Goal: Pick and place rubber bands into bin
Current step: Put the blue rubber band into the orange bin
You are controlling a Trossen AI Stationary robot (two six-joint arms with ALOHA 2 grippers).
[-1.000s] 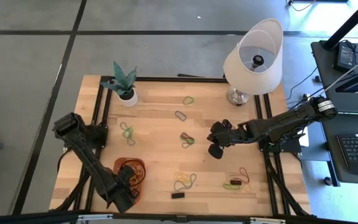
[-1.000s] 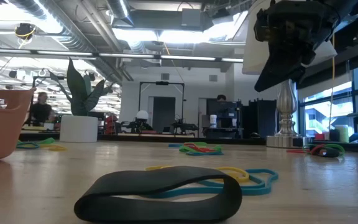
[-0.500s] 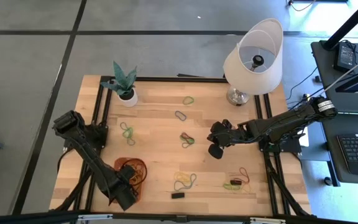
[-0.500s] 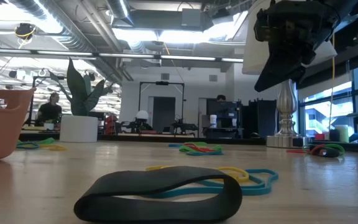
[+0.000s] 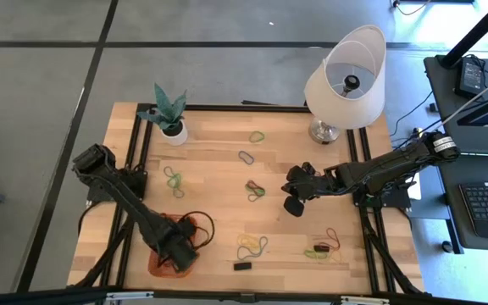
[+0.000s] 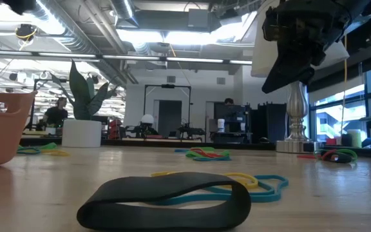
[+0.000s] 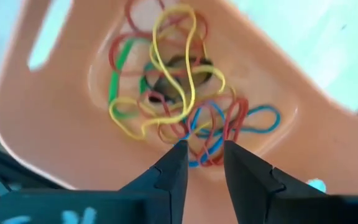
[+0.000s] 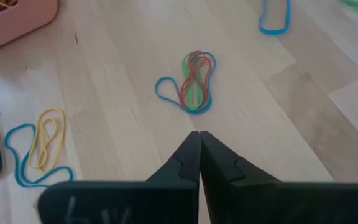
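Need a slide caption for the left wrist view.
Left pincer, fingers parted, over tangled rubber bands in the orange bin.

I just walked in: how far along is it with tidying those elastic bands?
A tangle of rubber bands already lies in the bin. The left gripper hovers open over it, holding nothing. Several clusters remain on the table; the right gripper waits shut above one.
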